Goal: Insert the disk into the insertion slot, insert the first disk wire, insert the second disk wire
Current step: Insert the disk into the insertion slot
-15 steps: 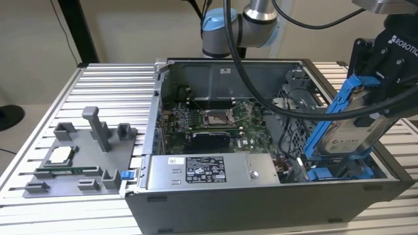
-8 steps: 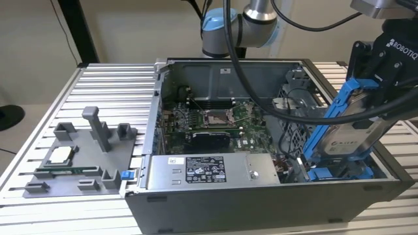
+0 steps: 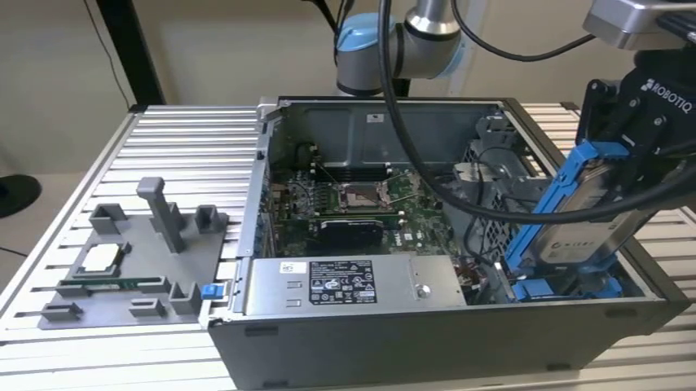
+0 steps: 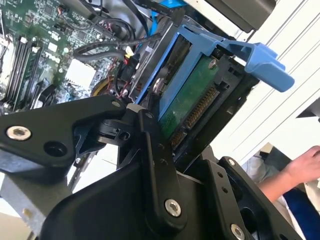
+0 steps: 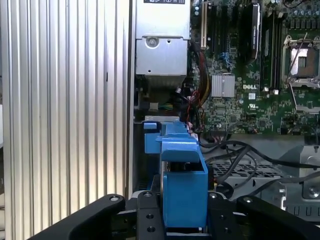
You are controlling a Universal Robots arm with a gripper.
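In the exterior view, the arm (image 3: 405, 37) is reaching down over the open computer case (image 3: 435, 334) from behind its far wall, with the gripper (image 3: 628, 167) hanging above the case's corner at the exterior view's right. The pincer is clamping on the disk (image 3: 576, 232) at its upper part, carrying it steeply tilted, the top leaning outward past the case wall. The disk's lower end is sitting down among the blue rails of the insertion slot (image 3: 566, 288) in that same corner; whether it is seated there cannot be told. A white printed label is showing on the disk's silver face, and a white-and-black sticker is showing on the grey metal box (image 3: 326, 287) along the case's near wall; the print on both is not being read off. A grey fixture tray (image 3: 120, 269) is lying on the slatted table (image 3: 174, 138) well outside the case, at the exterior view's left. In the second wrist view, the black fingers (image 4: 152, 145) are pressing against the blue carrier, with the disk's (image 4: 192, 110) green circuit-board side and connector edge facing the camera, and a person's hand (image 4: 302, 167) is resting outside the case. In the first wrist view, the disk's blue carrier (image 5: 184, 185) is standing edge-on between the two fingers, just inside the case wall, with the motherboard (image 5: 250, 75) lying beyond it.
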